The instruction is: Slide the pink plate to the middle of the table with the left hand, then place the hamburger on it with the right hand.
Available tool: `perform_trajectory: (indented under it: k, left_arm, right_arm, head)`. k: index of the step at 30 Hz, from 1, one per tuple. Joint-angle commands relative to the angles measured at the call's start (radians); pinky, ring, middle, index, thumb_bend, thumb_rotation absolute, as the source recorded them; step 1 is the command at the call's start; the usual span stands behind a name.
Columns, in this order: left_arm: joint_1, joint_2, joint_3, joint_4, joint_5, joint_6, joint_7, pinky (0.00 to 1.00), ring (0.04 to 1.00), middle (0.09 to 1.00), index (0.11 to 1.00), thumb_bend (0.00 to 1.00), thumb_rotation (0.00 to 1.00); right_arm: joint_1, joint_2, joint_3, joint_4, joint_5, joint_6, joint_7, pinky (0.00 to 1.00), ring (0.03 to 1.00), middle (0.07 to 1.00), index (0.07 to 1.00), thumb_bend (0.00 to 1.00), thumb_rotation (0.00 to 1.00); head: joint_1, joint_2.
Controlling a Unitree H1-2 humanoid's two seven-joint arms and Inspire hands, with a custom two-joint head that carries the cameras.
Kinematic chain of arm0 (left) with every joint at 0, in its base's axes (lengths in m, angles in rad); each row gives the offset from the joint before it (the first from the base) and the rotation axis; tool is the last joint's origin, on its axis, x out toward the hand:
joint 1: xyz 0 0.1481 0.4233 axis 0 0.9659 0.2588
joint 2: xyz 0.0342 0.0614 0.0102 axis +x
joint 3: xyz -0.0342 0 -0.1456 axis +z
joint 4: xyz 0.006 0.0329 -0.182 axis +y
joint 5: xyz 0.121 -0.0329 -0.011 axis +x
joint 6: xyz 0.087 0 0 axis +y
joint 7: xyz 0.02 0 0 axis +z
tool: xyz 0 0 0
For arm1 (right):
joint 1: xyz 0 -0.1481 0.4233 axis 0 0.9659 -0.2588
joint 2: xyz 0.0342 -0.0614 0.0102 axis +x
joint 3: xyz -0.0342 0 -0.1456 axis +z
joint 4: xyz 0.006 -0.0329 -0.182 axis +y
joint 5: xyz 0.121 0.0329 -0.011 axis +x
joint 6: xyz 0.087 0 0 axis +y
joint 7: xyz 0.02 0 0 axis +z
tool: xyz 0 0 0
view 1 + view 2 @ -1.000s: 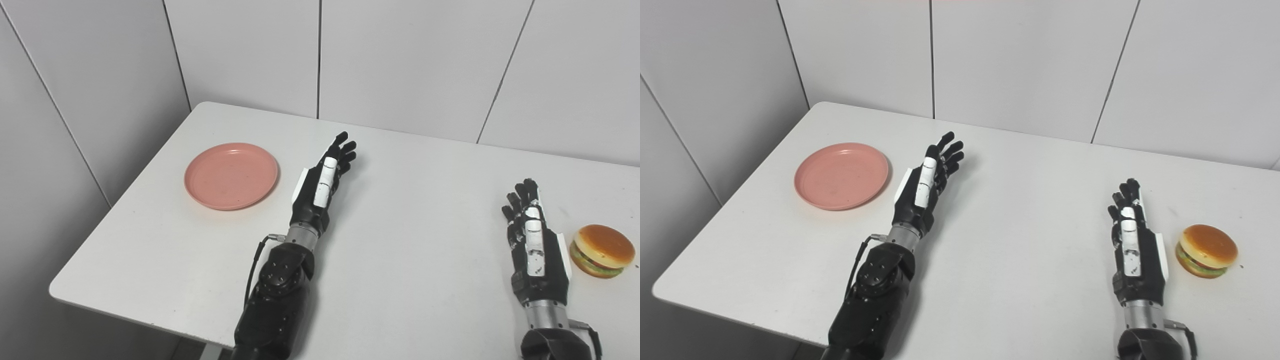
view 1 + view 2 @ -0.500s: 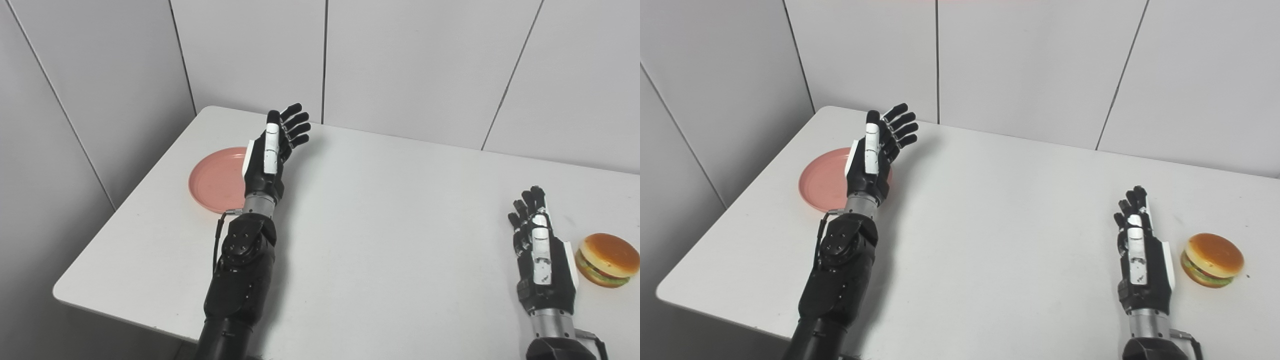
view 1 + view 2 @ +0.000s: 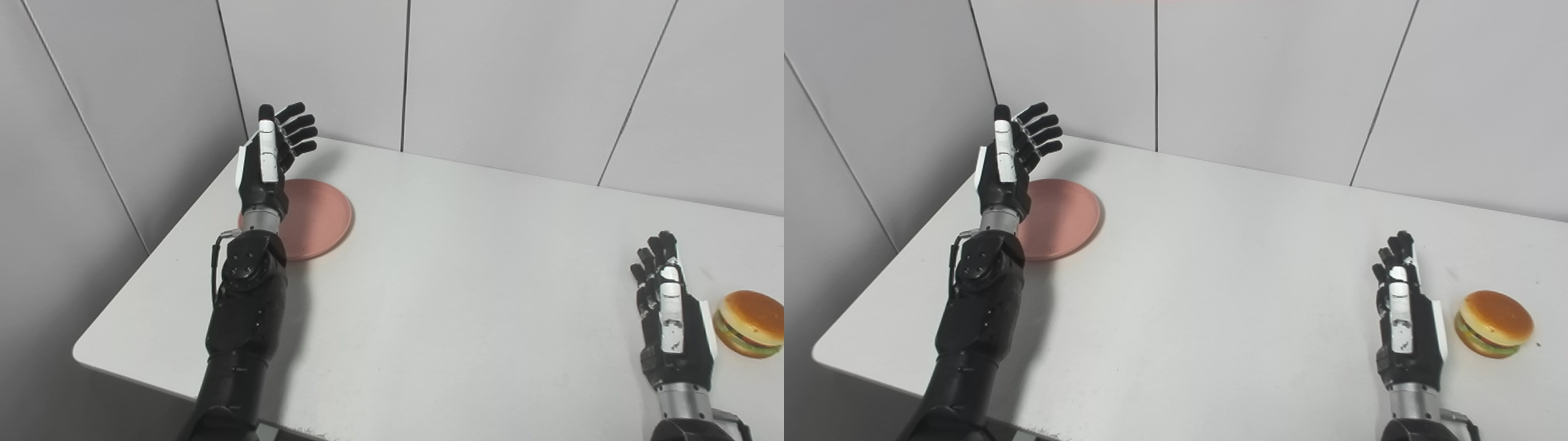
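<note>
The pink plate (image 3: 318,217) lies flat at the table's far left, its left part hidden behind my left wrist. My left hand (image 3: 266,156) is raised above the plate's left rim, open, fingers spread and pointing up and to the right, holding nothing. The hamburger (image 3: 752,323), a tan bun with green and dark layers, sits at the near right of the table. My right hand (image 3: 670,312) rests open just left of the hamburger, a small gap between them, fingers pointing away from me.
The white table (image 3: 465,275) stands in a corner of grey panelled walls (image 3: 508,79). Its left edge runs close under my left arm and its near edge is at the bottom of the picture.
My left hand has swung from right of the plate across to above its left rim, rising as it went. The camera has shifted a little. The right hand and hamburger stayed put.
</note>
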Motion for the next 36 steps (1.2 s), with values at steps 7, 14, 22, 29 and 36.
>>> perform_trajectory:
  k: [7,14,22,29,36]
  left_arm:
    - [-0.083,0.116,0.025,0.106,0.0,-0.098,-0.007,0.65,0.665,0.658,0.64,0.85,1.0]
    - [-0.086,0.18,0.033,0.196,-0.022,-0.138,-0.041,0.64,0.643,0.642,0.636,0.87,1.0]
    - [-0.099,0.228,0.041,0.331,-0.035,-0.194,-0.058,0.65,0.67,0.674,0.657,0.9,1.0]
    - [-0.115,0.244,0.047,0.487,-0.051,-0.259,-0.073,0.63,0.652,0.65,0.64,0.9,1.0]
    - [-0.115,0.231,0.045,0.534,-0.053,-0.241,-0.053,0.65,0.666,0.659,0.651,0.9,1.0]
  right_arm:
    - [0.027,0.003,-0.005,0.026,0.009,-0.036,0.007,1.0,1.0,1.0,1.0,0.54,0.89]
    - [0.027,0.001,-0.009,0.029,0.019,-0.033,0.012,1.0,1.0,1.0,1.0,0.54,0.87]
    - [0.03,0.002,-0.009,0.015,0.023,-0.024,0.01,1.0,1.0,1.0,1.0,0.53,0.88]
    - [0.032,-0.003,-0.002,0.01,0.009,-0.023,0.006,1.0,1.0,1.0,1.0,0.53,0.9]
    - [0.033,0.002,-0.006,0.008,0.02,-0.027,0.009,1.0,1.0,1.0,1.0,0.54,0.88]
  head:
    - [0.01,-0.006]
    - [0.019,-0.007]
    - [0.02,-0.003]
    - [0.018,-0.003]
    - [0.017,0.0]
